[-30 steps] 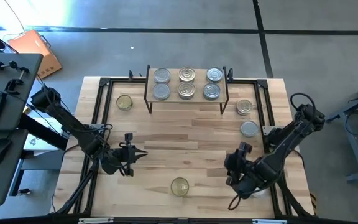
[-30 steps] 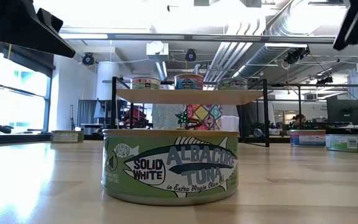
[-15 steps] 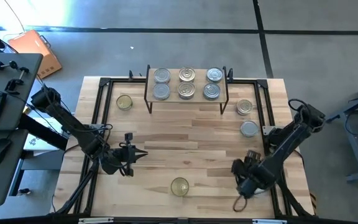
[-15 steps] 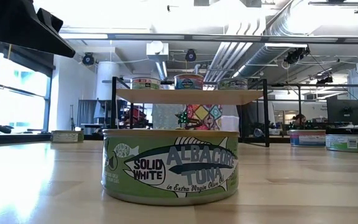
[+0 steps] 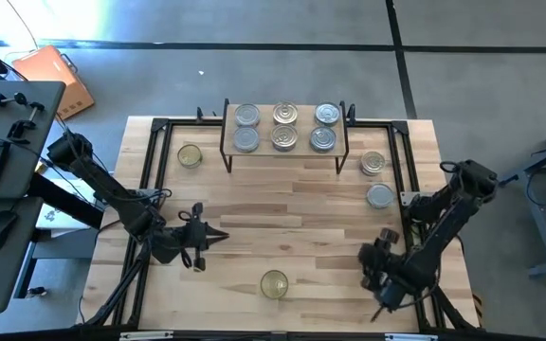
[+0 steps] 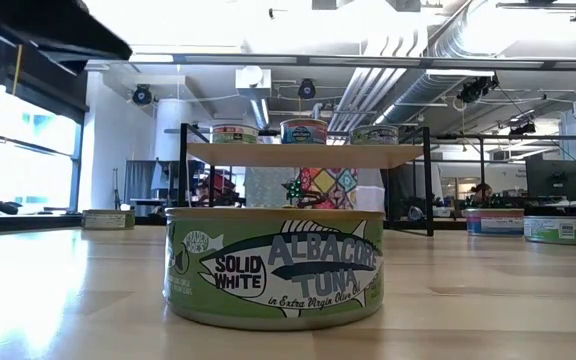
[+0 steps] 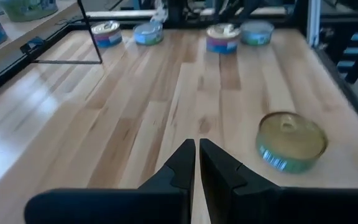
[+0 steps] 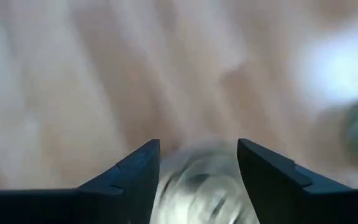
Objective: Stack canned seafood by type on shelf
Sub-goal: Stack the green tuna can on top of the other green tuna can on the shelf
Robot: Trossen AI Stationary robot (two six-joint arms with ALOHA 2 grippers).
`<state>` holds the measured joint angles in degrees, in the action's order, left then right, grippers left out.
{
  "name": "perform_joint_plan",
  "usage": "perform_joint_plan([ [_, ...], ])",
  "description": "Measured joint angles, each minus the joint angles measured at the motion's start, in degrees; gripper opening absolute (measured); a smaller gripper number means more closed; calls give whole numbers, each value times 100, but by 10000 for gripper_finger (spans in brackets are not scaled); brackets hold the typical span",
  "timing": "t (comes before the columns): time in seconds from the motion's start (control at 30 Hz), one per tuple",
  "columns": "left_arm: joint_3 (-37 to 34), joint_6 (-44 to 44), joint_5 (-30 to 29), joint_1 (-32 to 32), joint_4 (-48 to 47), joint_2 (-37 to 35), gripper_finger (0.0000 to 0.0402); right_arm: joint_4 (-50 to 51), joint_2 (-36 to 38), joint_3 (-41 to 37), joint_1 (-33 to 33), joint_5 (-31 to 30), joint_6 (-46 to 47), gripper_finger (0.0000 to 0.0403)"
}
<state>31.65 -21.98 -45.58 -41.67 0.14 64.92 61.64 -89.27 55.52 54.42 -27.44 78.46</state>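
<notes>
Looks like the pickup step: right gripper, fingers apart, straddles a silver tin at the near right. Left gripper, pinched together, waits mid-left. Next: clamp, lift, carry to the far shelf

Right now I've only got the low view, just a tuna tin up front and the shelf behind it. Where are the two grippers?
Observer: The right gripper is over a silver tin, by the table's right corner farthest from the shelf.
Operator: And the left one?
Observer: The left gripper is shut and empty, over bare wood left of centre.
Operator: How full is the shelf?
Observer: It holds six tins, in two rows of three.
</notes>
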Motion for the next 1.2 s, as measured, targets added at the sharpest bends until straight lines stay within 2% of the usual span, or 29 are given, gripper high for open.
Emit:
perform_joint_plan([
  [0.1, 1, 271, 0, 2, 248, 0, 15, 505, 51, 77, -339, -631, -108, 199],
  [0.2, 1, 575, 0, 2, 418, 1, 15, 1183, 248, 51, -858, -661, -384, 199],
  [0.3, 1, 744, -2, 2, 604, 0, 15, 1332, 540, -153, -1480, -626, -891, 199],
  [0.47, -1, 617, -2, 2, 664, 1, 15, 878, 1112, -754, -2429, 182, -2202, 199],
  [0.73, 1, 569, -2, 12, 664, 1, 15, 742, 1497, -1373, -3939, 955, -2735, 199],
  [0.87, -1, 438, -2, 64, 664, 1, 15, 467, 1494, -1521, -4391, 1178, -3422, 199],
  [1.0, 1, 405, -2, 120, 664, 1, 15, 349, 1493, -1598, -4701, 1271, -3703, 199],
  [1.2, 0, 409, -2, 160, 682, 1, 15, -692, 1493, -1532, -4572, 1750, -4146, 199],
])
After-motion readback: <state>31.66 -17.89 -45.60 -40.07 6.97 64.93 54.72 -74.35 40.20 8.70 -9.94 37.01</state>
